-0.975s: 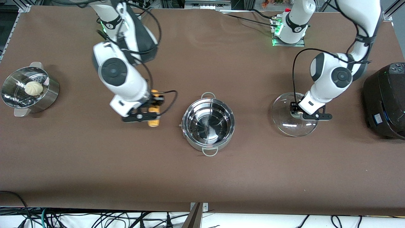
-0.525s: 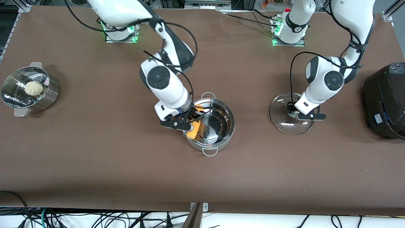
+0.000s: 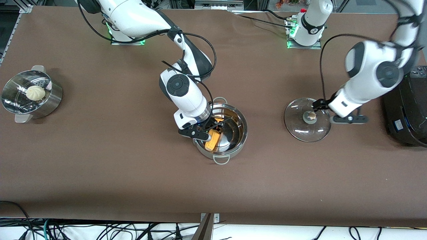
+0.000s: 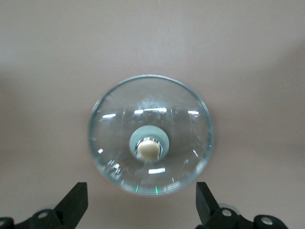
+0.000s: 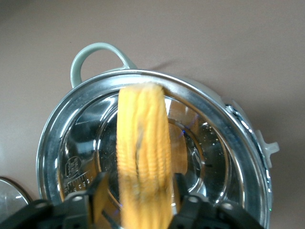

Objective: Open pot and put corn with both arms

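My right end effector (image 3: 207, 132) releases the corn (image 3: 213, 136) from between its black fingers (image 5: 193, 202), hanging over the open pot (image 3: 233, 140) at the rim nearest my right arm's end of the bench; the cob tilts down into the bowl, and I cannot tell whether its tip touches the steel. My right arm reaches from its base down to the middle of the bench, the white wrist link angled steeply over the pot. The corn is yellow-orange with rows of kernels, blurred in the right wrist view (image 5: 143, 157). The pot is shallow, round and mirror-bright steel (image 5: 224, 157), with two small grey loop handles, one nearer the front camera, one farther.

My left end effector (image 3: 347, 118) hovers with its fingers (image 4: 76, 202) spread wide, holding nothing, above the edge of the glass lid (image 3: 307, 120) that faces my left arm's end. My left arm bends sharply at the elbow above the black round cooker (image 3: 407, 106). The lid lies flat on the brown bench (image 3: 100, 166), well apart from the pot, a clear dome with a pale knob (image 4: 148, 149) on a steel collar.

At my right arm's end stands a steel steamer basket (image 3: 50, 100) with a perforated base, holding a pale round bun (image 3: 35, 92).
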